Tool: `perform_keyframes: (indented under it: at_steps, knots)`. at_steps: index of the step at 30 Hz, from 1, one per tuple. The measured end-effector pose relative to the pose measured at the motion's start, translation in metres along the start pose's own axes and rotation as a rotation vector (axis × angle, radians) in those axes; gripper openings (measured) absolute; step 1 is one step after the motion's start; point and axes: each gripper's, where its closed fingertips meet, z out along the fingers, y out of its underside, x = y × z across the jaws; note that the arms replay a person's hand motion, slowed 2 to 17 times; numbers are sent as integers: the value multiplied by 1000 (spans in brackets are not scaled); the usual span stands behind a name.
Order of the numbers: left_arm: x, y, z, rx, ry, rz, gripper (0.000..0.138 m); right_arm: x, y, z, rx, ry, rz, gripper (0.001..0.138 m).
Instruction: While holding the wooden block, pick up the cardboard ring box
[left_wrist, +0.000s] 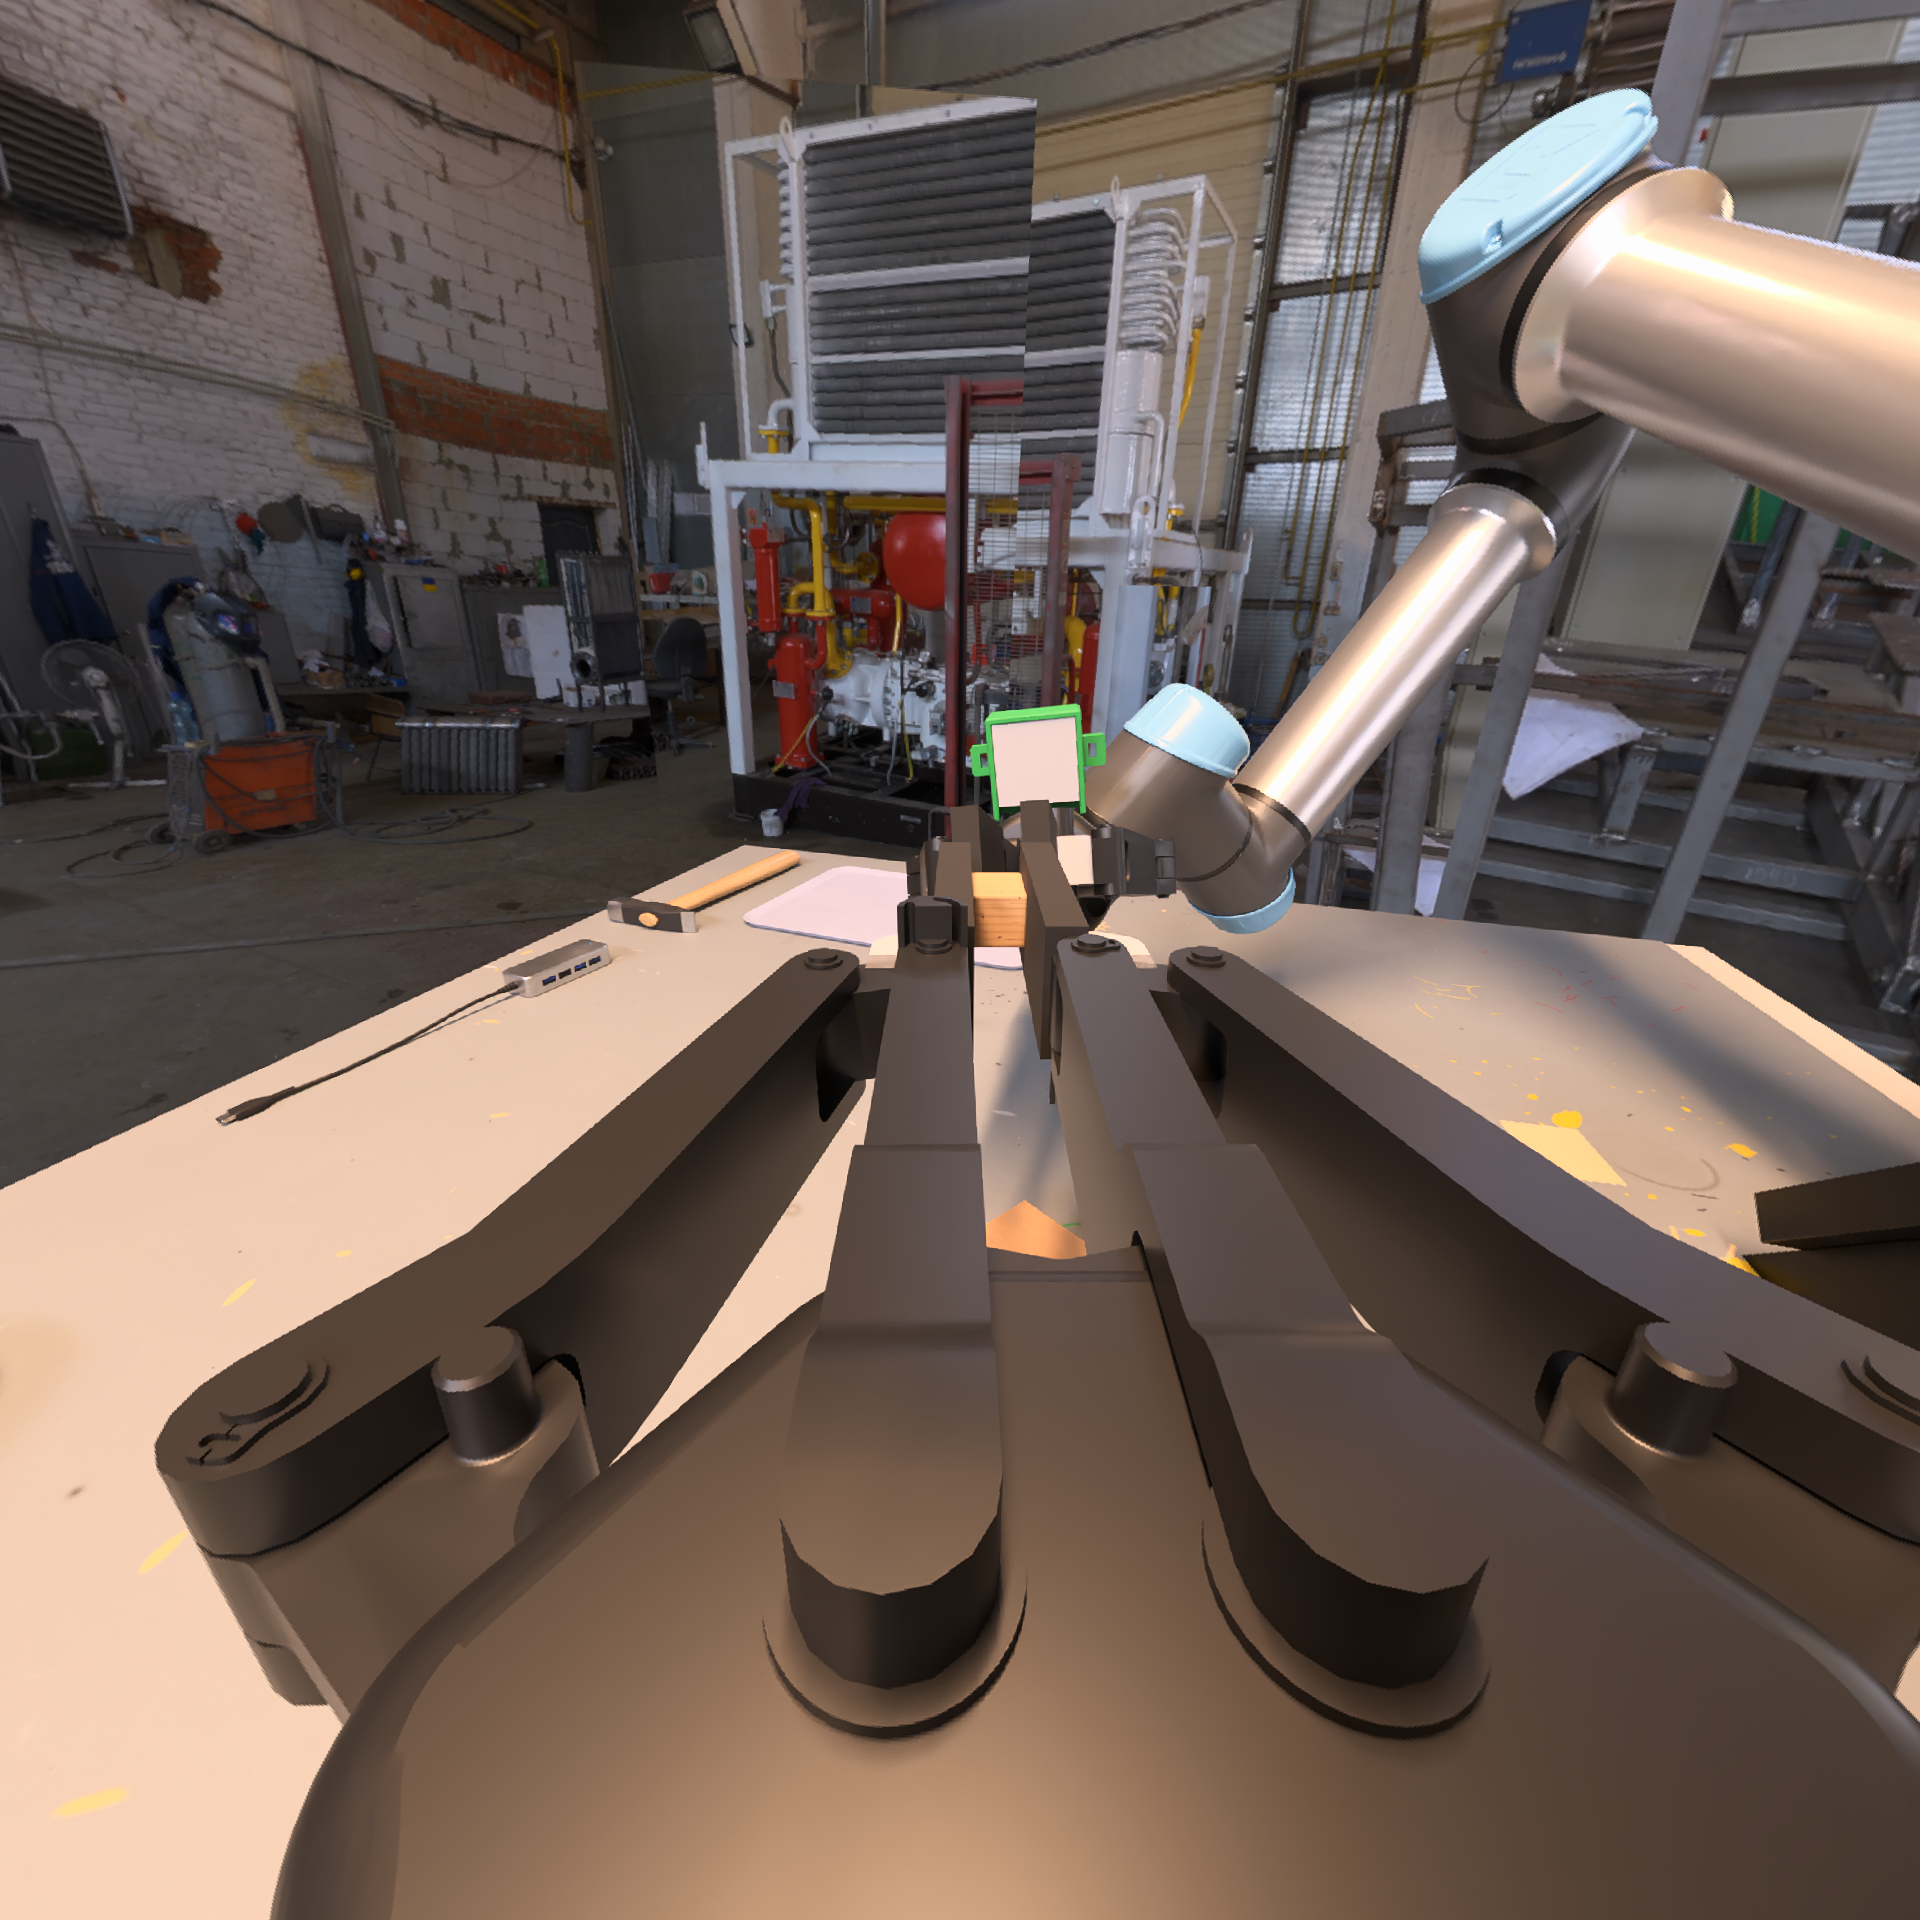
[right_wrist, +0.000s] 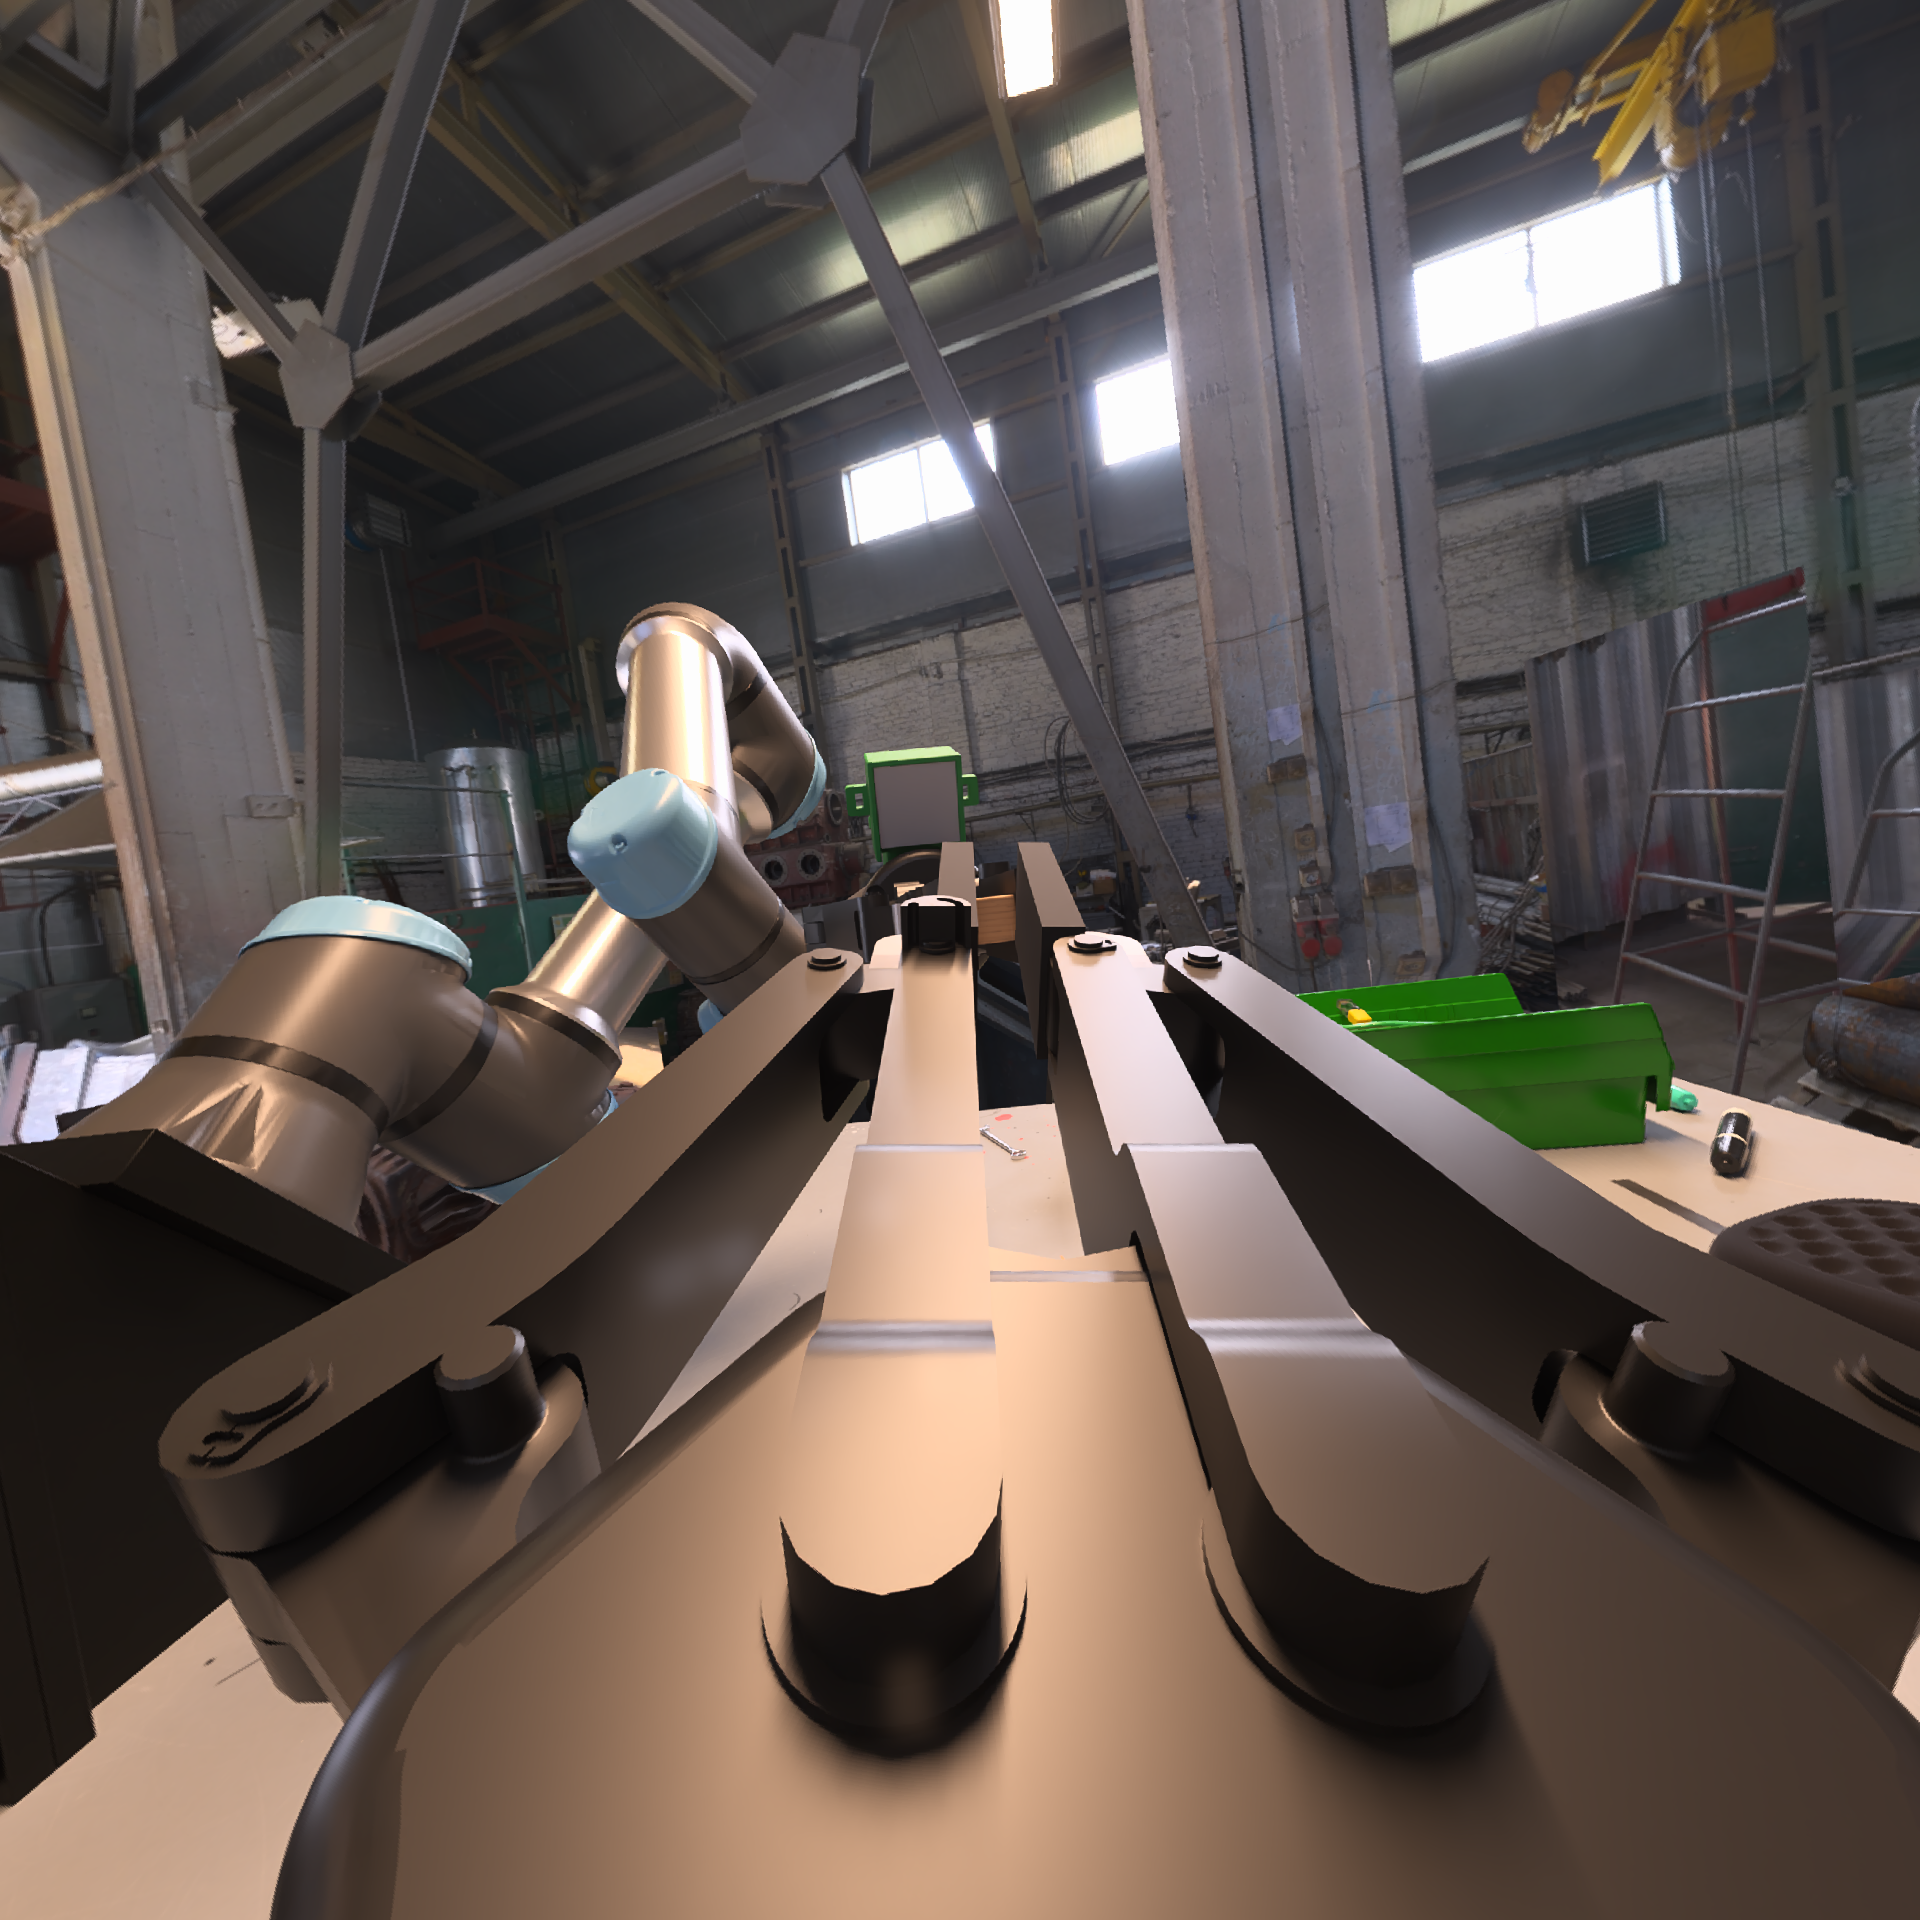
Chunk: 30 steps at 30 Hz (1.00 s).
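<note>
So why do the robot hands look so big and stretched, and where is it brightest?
Left wrist view: the wide lens stretches the left hand; warm light falls on the table. Right wrist view: the windows glare white; the right hand looks stretched too.

Industrial hall: whitewashed brick wall (left_wrist: 312, 312) showing patches of bare red brick; white-framed machinery rack (left_wrist: 914, 416) standing on dark concrete floor (left_wrist: 312, 883); steel roof trusses (right_wrist: 416, 260) crossing overhead; high windows (right_wrist: 1538, 270) letting in daylight; concrete column (right_wrist: 1278, 520) rising; metal scaffold ladder (right_wrist: 1745, 810) leaning at right.
</note>
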Motion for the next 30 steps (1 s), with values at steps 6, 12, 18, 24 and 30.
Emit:
perform_keyframes:
  at_steps: [6, 12, 18, 24, 30]
  knots:
    - [1, 2, 0, 0, 7, -7, 13, 0, 2, -1, -12, 0, -5, 12]
    - [2, 2, 1, -5, 9, -3, 13, -1, 3, -2, -24, -4, -14, 12]
    - [3, 5, 2, -39, 23, -2, 13, -2, 5, -4, -38, -6, -22, 12]
    - [5, 7, 2, -89, 46, 16, 13, -4, 9, -5, -75, -11, -43, 12]
    - [8, 11, 1, -154, 76, 34, 13, -6, 13, -6, -123, -14, -70, 12]
